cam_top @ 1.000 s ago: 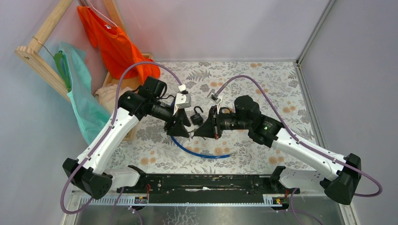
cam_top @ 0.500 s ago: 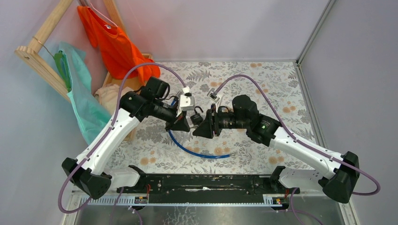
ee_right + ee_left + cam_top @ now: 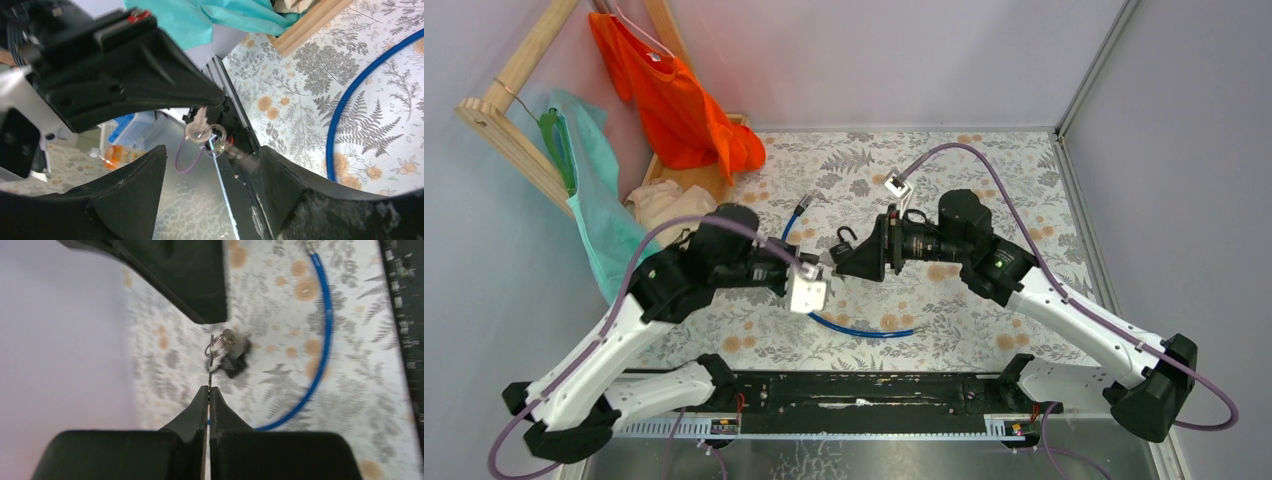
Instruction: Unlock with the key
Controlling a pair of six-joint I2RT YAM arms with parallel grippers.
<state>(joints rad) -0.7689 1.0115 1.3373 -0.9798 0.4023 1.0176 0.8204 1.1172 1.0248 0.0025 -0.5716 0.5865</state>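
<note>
From above, the left claw (image 3: 826,263) and the right claw (image 3: 844,265) meet nose to nose over the middle of the flowered desk (image 3: 1024,180). The open padlock, a small dark lump with a loop above it, shows between the two tips, lying on the desk. A blue cable (image 3: 854,329) curves across the desk just below them.

In the left wrist view, the left claw (image 3: 208,390) has its fingers pressed together on a thin sliver of metal that runs straight out from the tips. This is probably the key (image 3: 215,347) seen edge-on, though the view is too blurred to be sure. The black padlock lies on the desk beyond the tips and a little to the right of the sliver, with a bit of silver metal (image 3: 230,337) above it. One dark finger of the right claw fills the top of this view, close above the bunch but not touching it.

In the right wrist view, the right claw (image 3: 212,152) has its fingers spread wide, one on each side, gripping nothing. The closed tip of the left claw (image 3: 218,97) pokes into the gap from the upper left. A pale silver key (image 3: 199,125) and the ring dangle under that tip, well clear of both right fingers.
</note>
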